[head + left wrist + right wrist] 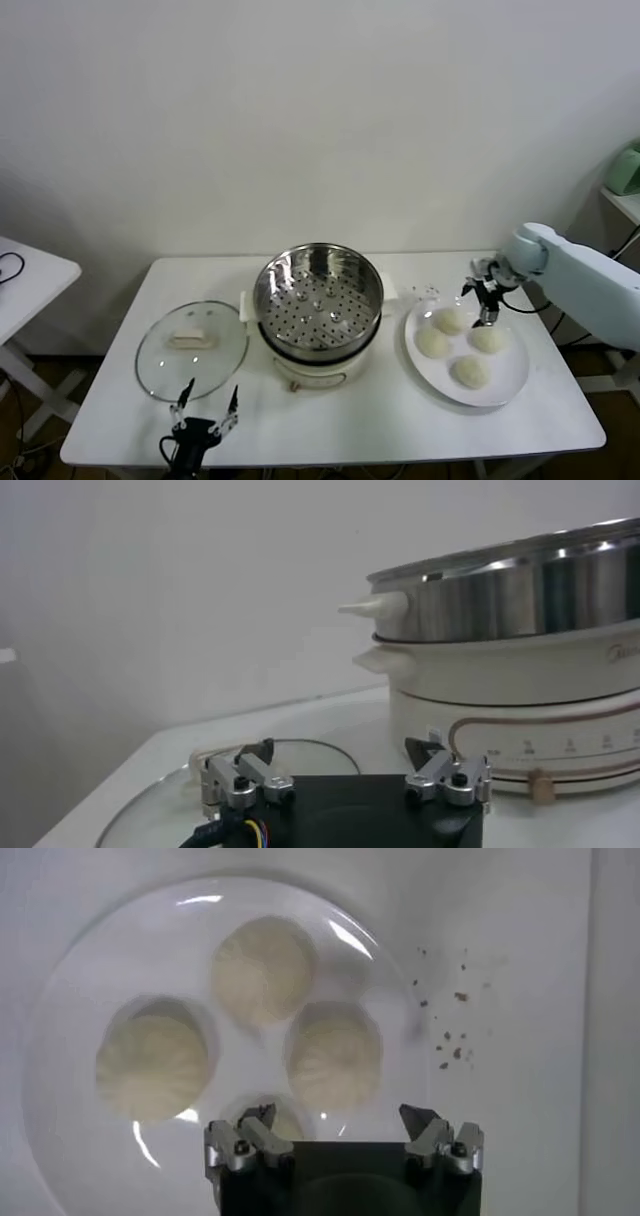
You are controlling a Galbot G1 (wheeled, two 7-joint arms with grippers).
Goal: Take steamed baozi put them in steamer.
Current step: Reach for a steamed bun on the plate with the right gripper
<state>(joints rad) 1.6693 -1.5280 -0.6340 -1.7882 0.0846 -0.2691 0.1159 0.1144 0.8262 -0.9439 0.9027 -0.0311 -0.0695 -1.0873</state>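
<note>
Nothing here reads clearly. The cooker base (520,720) under the steamer (520,585) carries faint grey lettering near its upper edge, perhaps a brand, and small marks along a curved dial line, all illegible.

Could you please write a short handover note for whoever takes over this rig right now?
Right gripper: open, holding nothing, above the flat white plate.
Left gripper: open, idle at the table's near edge by the round glass lid.
All four cream-white steamed baozi sit on the plate.
The shiny steel perforated steamer basket is uncovered, with no baozi inside.
Done: none moved. Left: all four transfers.
</note>
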